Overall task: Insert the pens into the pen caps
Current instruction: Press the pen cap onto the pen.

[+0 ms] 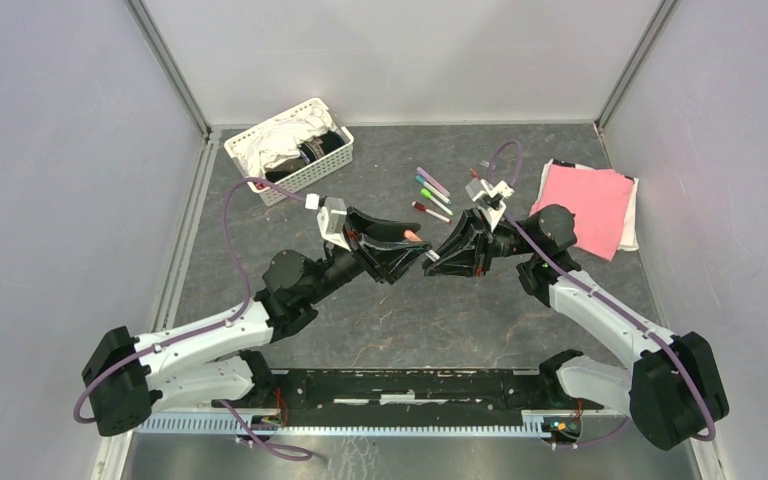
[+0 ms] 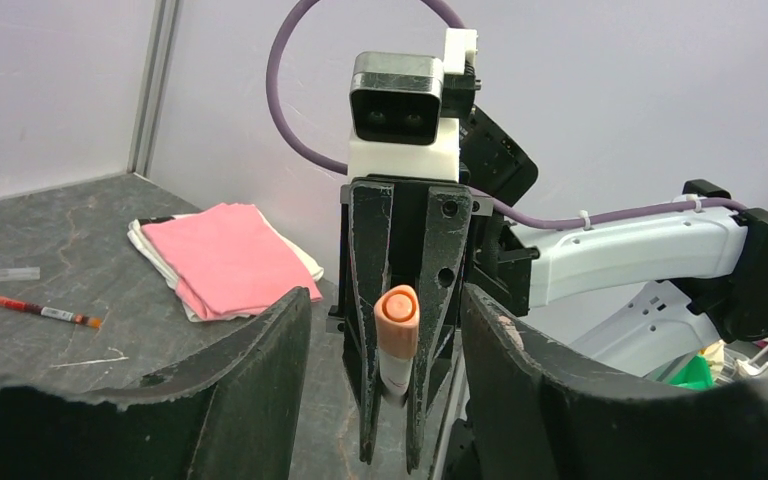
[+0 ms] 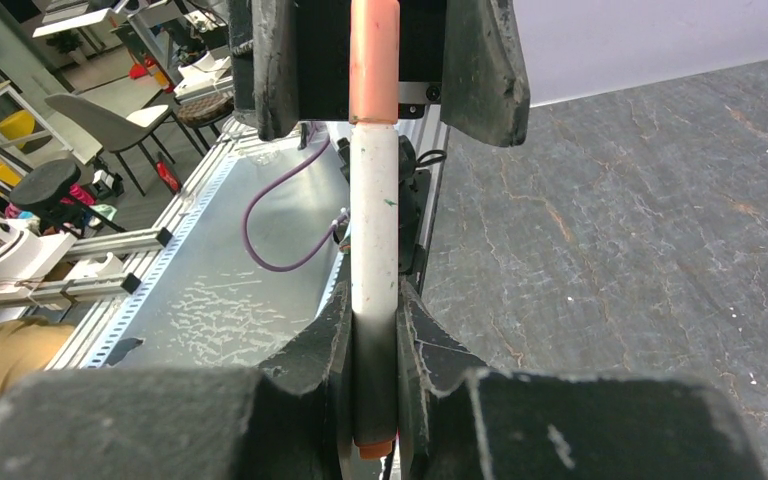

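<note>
The right tool [image 3: 373, 305] is clamped on the white barrel of a pen [image 3: 373, 200], held above the worktop [image 3: 610, 250]. The pen's orange cap [image 3: 374, 60] sits between the left tool [image 2: 385, 293] jaws, which stand partly apart. They appear clear of the cap, though the view does not settle this.

High rear overhead over the table [image 1: 410, 320]; wrist views close, face to face, perhaps level, one pen [image 3: 373, 230] shared.

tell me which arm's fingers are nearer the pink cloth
Right. The right fingers sit a little left of the pink cloth; the left fingers lie farther left, beyond them.
</note>
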